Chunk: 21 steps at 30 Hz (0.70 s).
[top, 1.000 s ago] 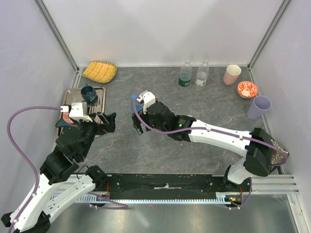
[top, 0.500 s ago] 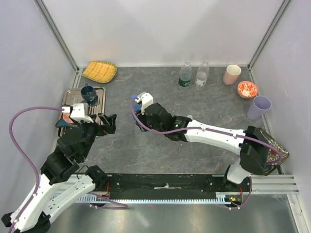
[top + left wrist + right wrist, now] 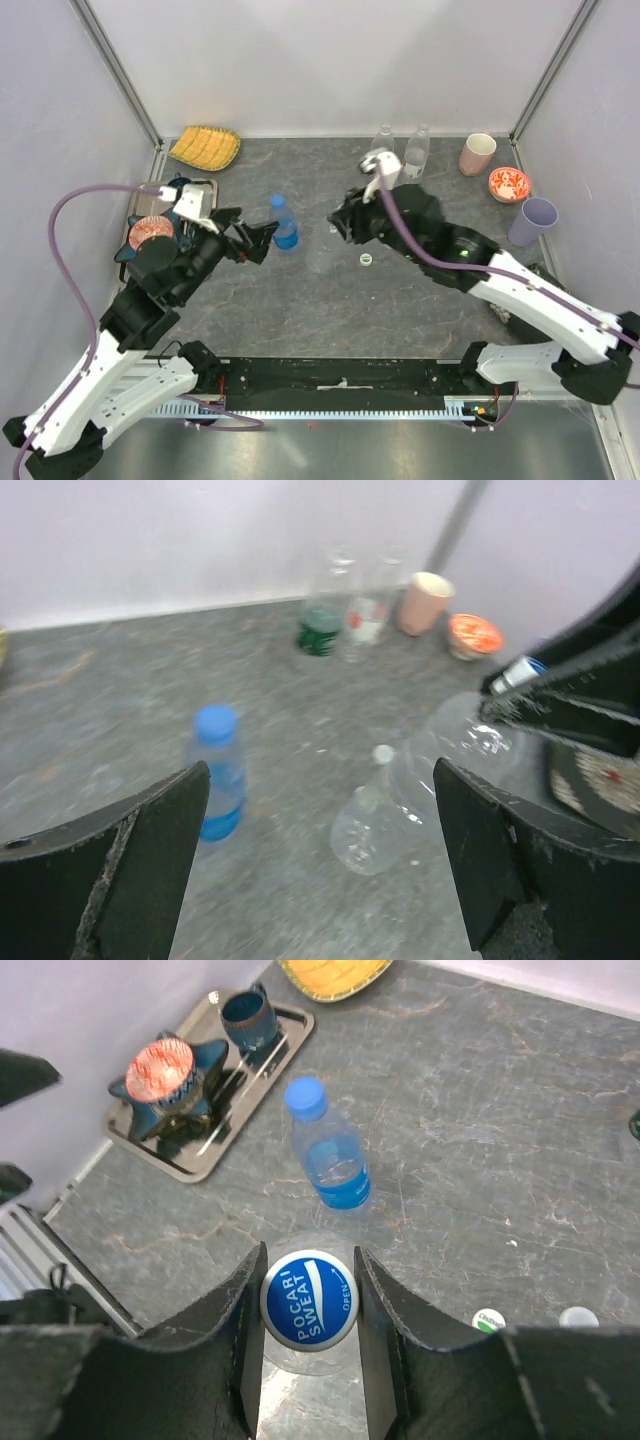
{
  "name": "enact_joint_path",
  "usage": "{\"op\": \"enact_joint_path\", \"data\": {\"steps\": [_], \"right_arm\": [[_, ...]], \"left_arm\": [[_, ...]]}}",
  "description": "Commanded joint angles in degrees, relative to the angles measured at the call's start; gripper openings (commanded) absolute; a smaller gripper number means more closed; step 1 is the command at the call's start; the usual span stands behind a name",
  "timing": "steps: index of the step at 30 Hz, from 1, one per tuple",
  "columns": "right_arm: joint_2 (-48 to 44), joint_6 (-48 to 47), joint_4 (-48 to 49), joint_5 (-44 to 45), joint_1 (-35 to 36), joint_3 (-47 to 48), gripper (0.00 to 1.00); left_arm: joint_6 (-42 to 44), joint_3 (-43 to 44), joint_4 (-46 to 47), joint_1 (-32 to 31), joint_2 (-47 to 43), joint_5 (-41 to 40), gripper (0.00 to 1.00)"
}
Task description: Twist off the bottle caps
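My right gripper [image 3: 307, 1295] [image 3: 343, 222] is shut on the white-and-blue bottle cap [image 3: 306, 1298]. A clear bottle [image 3: 300, 1358] [image 3: 390, 825] hangs from that cap above the table. The blue-tinted bottle [image 3: 285, 230] [image 3: 335, 1160] stands upright with its blue cap [image 3: 305, 1097] on. My left gripper [image 3: 261, 241] [image 3: 320, 810] is open just left of it, with nothing between its fingers. A white-and-green cap [image 3: 366, 260] [image 3: 489, 1320] and a plain white cap [image 3: 578, 1316] lie loose on the table. Two more bottles [image 3: 415, 152] [image 3: 322, 620] stand at the back wall.
A metal tray [image 3: 205, 185] at the left holds a dark blue cup [image 3: 180, 190] and a red-patterned bowl [image 3: 152, 235]. A yellow dish [image 3: 205, 147] lies at the back left. A pink cup [image 3: 477, 154], a red bowl [image 3: 510, 184] and a purple cup [image 3: 535, 220] stand at the right.
My right gripper has shut on the white-and-blue cap and swung right and back, away from the blue bottle. My left gripper has reached right, toward the blue bottle.
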Motion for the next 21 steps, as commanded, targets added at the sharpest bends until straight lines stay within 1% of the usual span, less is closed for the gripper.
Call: {"op": "enact_joint_path", "data": {"steps": [1, 2, 3, 4, 5, 6, 7, 8, 9, 10, 11, 12, 16, 21], "right_arm": [[-6.5, 4.8, -3.9, -11.7, -6.2, 0.8, 0.0], [-7.3, 5.4, -3.8, -14.4, -7.2, 0.4, 0.0], [-7.9, 6.4, -3.8, -15.8, -8.1, 0.3, 0.0], [-8.9, 6.6, -3.8, -18.3, -9.4, 0.3, 0.0], [-9.3, 7.0, -3.8, -20.8, -9.9, 0.6, 0.0], [-9.8, 7.2, -3.8, -21.6, -10.2, 0.7, 0.0], [-10.6, 7.5, -3.7, -22.5, -10.8, 0.8, 0.0], [-10.8, 7.8, -3.6, -24.7, -11.1, 1.2, 0.0], [-11.1, 8.1, -3.3, -26.5, -11.5, 1.4, 0.0], [-11.3, 9.0, -2.6, -27.8, -11.9, 1.7, 0.0], [-11.4, 9.3, -2.3, -29.0, -11.9, 2.4, 0.0], [-11.4, 9.5, -1.9, -30.7, -11.9, 2.7, 0.0], [-11.5, 9.5, -1.3, -30.9, -11.9, 4.5, 0.0], [-10.7, 9.3, 1.6, -31.5, -12.0, 4.9, 0.0]], "left_arm": [[1.0, 6.7, 11.3, 0.6, 9.2, 20.1, 0.99], [0.1, 8.4, 12.4, 1.1, 10.9, 27.9, 0.99], [-0.9, 9.1, 14.0, 2.6, 12.6, 32.4, 0.99], [-3.9, 9.5, 17.3, 3.6, 15.2, 36.7, 0.99], [-5.7, 9.9, 19.7, 4.6, 16.6, 43.8, 0.99], [-7.5, 9.9, 22.3, 6.6, 17.4, 47.1, 0.99], [-11.1, 9.3, 27.8, 7.5, 18.4, 50.2, 0.99], [-12.9, 9.1, 30.5, 8.6, 20.2, 56.5, 1.0], [-14.8, 8.7, 33.1, 10.4, 21.0, 59.6, 1.0], [-17.4, 8.7, 35.3, 11.0, 22.0, 62.0, 1.0], [-18.0, 8.8, 37.6, 11.4, 23.8, 65.3, 1.0], [-18.2, 9.1, 38.2, 11.7, 24.7, 66.7, 0.99], [-19.7, 9.7, 40.3, 11.7, 27.2, 74.1, 1.0], [-18.5, 7.7, 39.7, 11.5, 27.5, 76.6, 1.0]]}}
